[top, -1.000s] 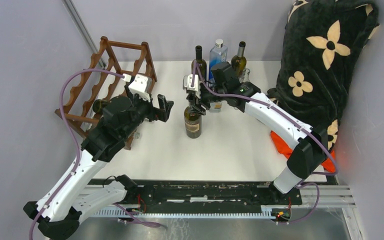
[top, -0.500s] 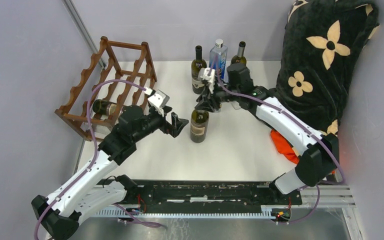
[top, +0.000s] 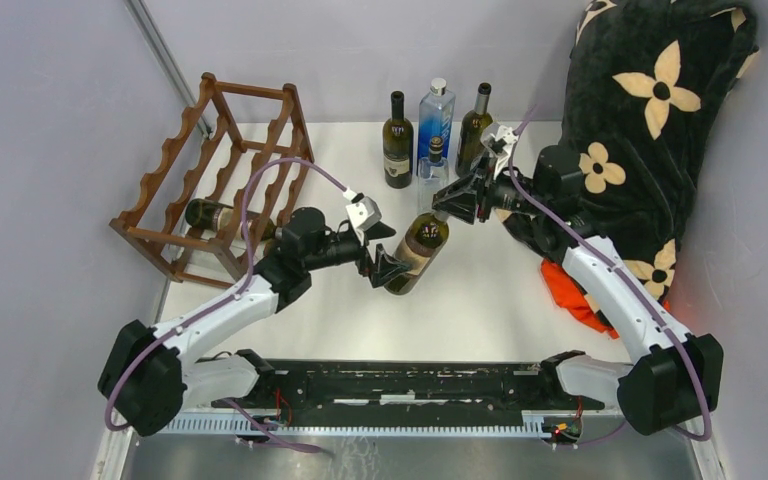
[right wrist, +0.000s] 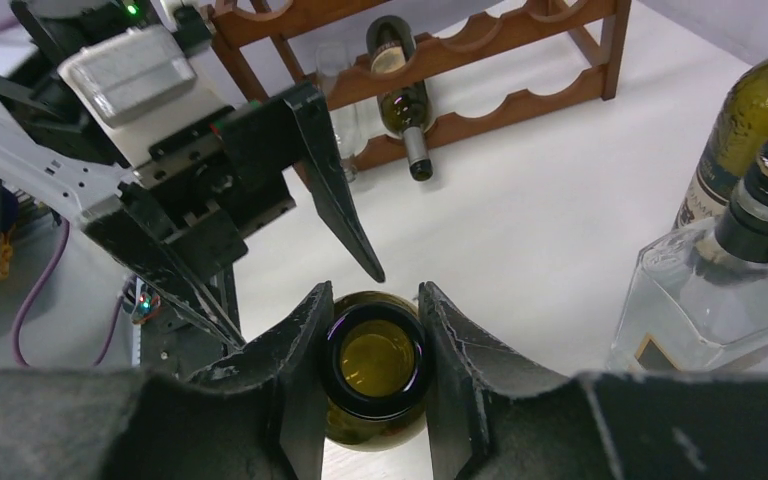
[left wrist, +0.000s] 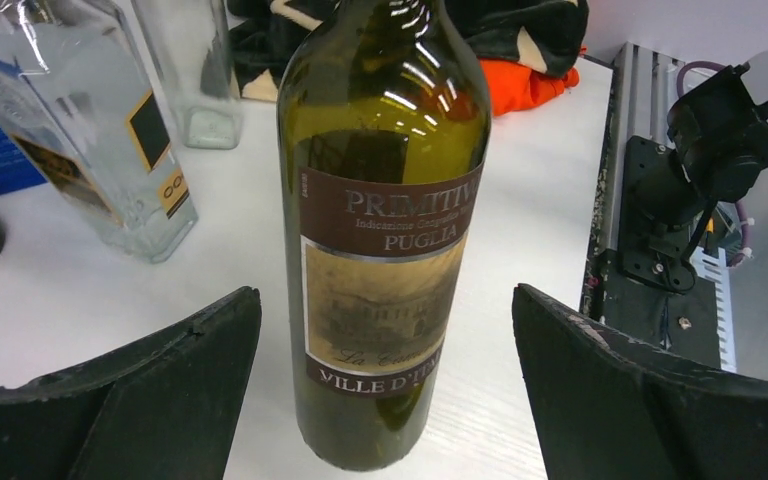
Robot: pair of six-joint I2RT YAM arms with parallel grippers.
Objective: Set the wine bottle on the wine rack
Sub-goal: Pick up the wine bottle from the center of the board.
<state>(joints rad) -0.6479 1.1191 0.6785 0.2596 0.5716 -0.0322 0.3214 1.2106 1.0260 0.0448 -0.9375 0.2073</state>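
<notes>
A dark green wine bottle [top: 415,251] with a brown and tan label leans tilted at the table's middle, neck toward the right. It also shows in the left wrist view [left wrist: 384,210]. My right gripper [top: 450,204] is shut on its neck; the right wrist view shows its open mouth [right wrist: 374,357] between the fingers. My left gripper [top: 384,262] is open, its fingers either side of the bottle's lower body without touching. The dark reddish-brown wooden wine rack [top: 222,170] stands at the far left and holds two bottles, a dark one and a clear one, lying in lower slots.
Two dark wine bottles [top: 397,128] [top: 476,120], a clear blue-labelled bottle [top: 436,110] and a small clear bottle [top: 430,172] stand at the back. A black flowered blanket [top: 650,110] and orange cloth [top: 570,295] lie at the right. Grey walls close both sides.
My right gripper has drawn back to the right, tipping the bottle over by its neck. My left gripper has moved right and now straddles the bottle's lower body.
</notes>
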